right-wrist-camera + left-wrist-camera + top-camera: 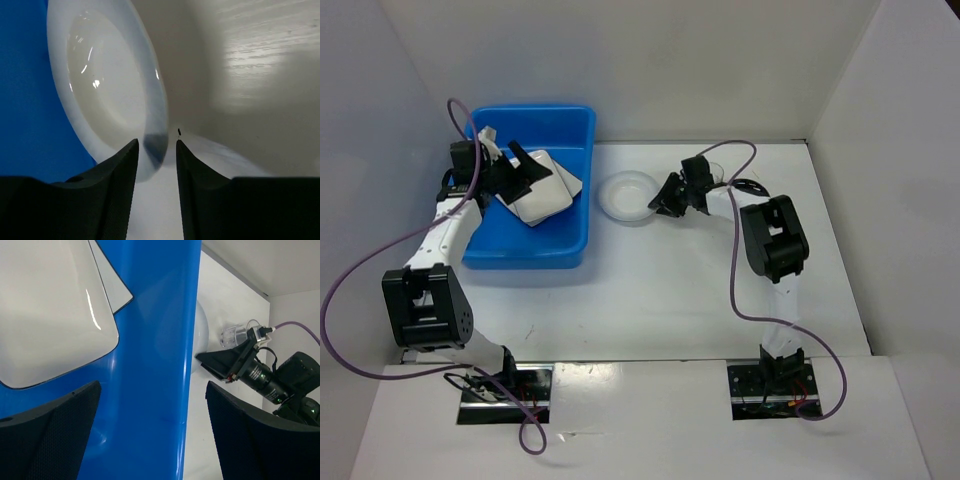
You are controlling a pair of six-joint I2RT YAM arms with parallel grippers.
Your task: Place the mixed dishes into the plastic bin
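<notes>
While the left gripper (530, 168) hangs with jaws released over the large white plate (545, 195) in the plastic bin (525, 258), the right gripper (665, 198) straddles the round white dish (623, 192) rim on the bench (650, 300) beside the bin; whether its jaws pinch, I cannot tell. A small clear cup (235, 335) stands just behind it.

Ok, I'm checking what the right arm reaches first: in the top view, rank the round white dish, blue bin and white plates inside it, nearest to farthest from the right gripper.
1. Round white dish: directly at the right gripper, its rim between the fingers.
2. Blue bin: its right wall lies just beyond the dish.
3. White plates: inside the bin, farther toward the left arm.
</notes>
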